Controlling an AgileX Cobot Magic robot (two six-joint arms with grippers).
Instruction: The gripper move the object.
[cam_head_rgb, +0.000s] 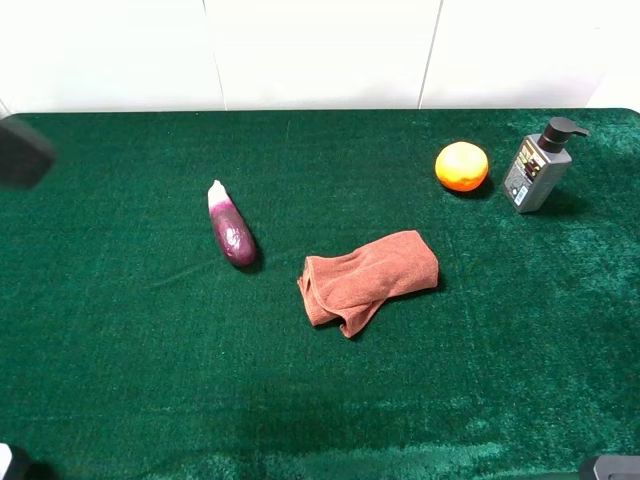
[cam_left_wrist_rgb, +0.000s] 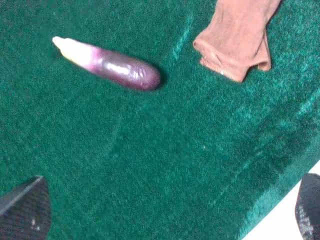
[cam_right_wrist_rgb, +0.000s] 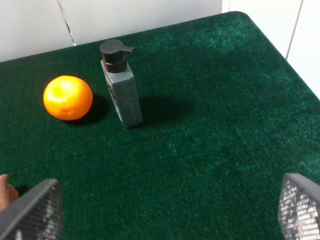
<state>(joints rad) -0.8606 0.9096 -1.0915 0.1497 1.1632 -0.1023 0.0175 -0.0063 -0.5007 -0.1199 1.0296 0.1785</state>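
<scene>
Right gripper (cam_right_wrist_rgb: 165, 212) jaws spread wide, holding nothing, above bare green table (cam_right_wrist_rgb: 210, 150).
Orange object (cam_right_wrist_rgb: 67, 97) sits ahead of it, apart, just beside grey pump bottle (cam_right_wrist_rgb: 121, 85). Left gripper (cam_left_wrist_rgb: 165, 212) also spread; eggplant (cam_left_wrist_rgb: 112, 65) and brown cloth (cam_left_wrist_rgb: 237, 37) ahead.

**Bench layout, both pincers wide apart**

Right pincer (cam_right_wrist_rgb: 165, 210) hangs over bare bench (cam_right_wrist_rgb: 210, 150); ahead of it stands the pump bottle (cam_right_wrist_rgb: 121, 85), the object (cam_right_wrist_rgb: 67, 97) just beside the bottle, apart. Left pincer (cam_left_wrist_rgb: 165, 215) has the eggplant (cam_left_wrist_rgb: 112, 65) lying ahead, the folded cloth (cam_left_wrist_rgb: 237, 37) further off to one side. Cloth between eggplant and object.
</scene>
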